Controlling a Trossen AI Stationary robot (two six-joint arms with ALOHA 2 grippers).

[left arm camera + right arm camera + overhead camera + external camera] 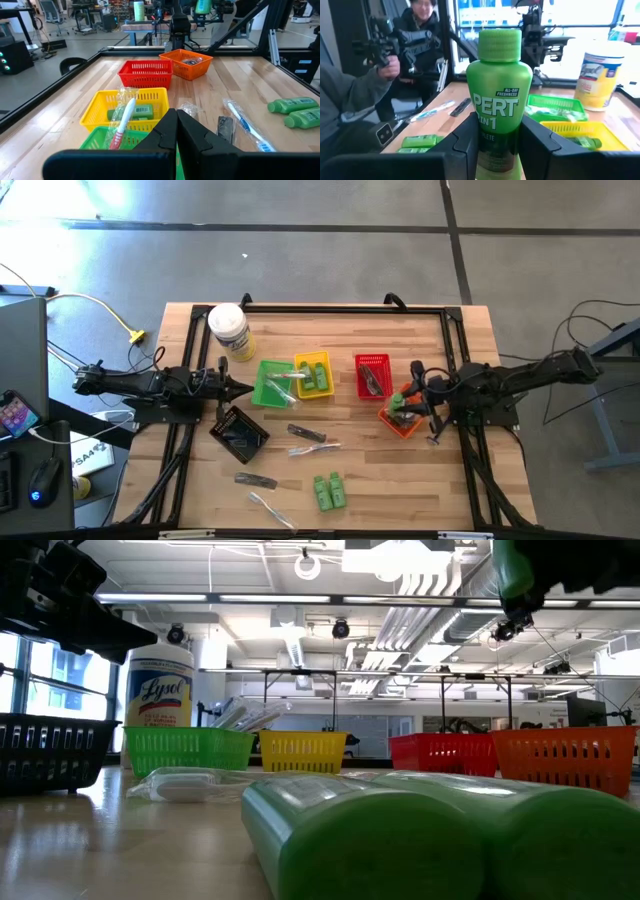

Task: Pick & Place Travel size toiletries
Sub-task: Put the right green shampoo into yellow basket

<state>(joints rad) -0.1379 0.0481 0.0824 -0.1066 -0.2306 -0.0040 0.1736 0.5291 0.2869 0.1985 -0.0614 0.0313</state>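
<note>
Baskets give the layout, taking the red basket (373, 373) at mid-table as the landmark. Far to its left, by the white jar (230, 330), the left gripper (243, 389) waits with its fingers pressed together, empty, its tip at the green basket (272, 383). Between that and the red basket sits the yellow basket (314, 375), with two green bottles in it. Below and left of the red basket, loose toiletries lie on the table (190, 490): wrapped sticks, dark pieces and a pair of green bottles (329, 491). Just right of the red basket, over the orange basket (398, 420), the right gripper (495, 145) holds a green shampoo bottle (498, 100) upright, its fingers pinching the lower body with the cap up.

The bottle looks like stiff, smooth plastic, light and probably a little slippery. A grip across the flat lower body seems safest. A lighter squeeze could let it twist or slide.
</note>
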